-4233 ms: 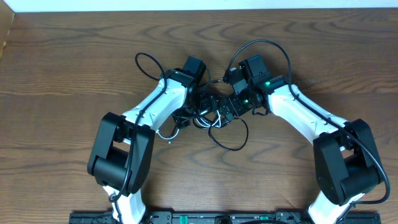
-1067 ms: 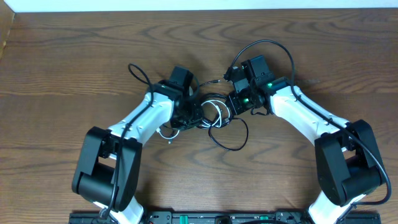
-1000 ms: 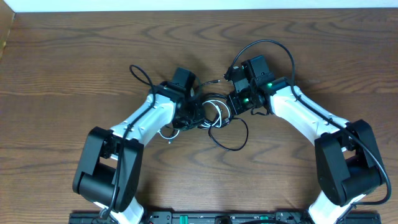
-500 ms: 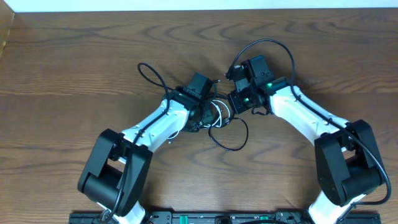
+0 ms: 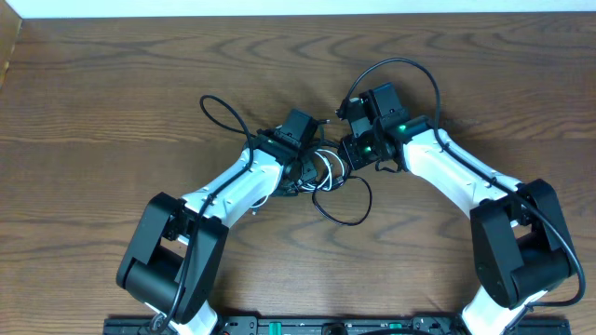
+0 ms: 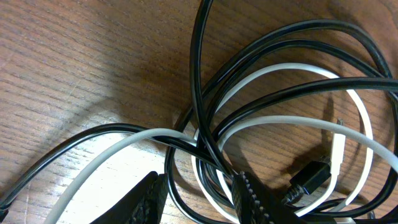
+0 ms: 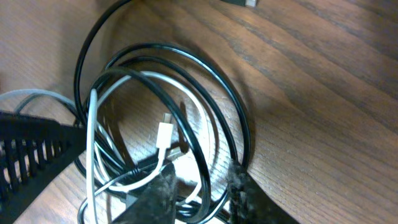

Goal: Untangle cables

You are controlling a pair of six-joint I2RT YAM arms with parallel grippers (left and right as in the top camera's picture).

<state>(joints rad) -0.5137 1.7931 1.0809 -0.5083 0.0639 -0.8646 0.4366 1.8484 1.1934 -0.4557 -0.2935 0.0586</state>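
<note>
End effectors, two (parted), one white cable

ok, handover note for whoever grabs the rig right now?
Left gripper: open, jaws astride strands of the tangle.
Right gripper: open, also astride strands.
Cables: one knot on the table between both grippers; white cable looped through black cables; one black loop trails toward the robot base.
Done: nothing separated.
Left: probably free the white one first, then part the black ones.
</note>
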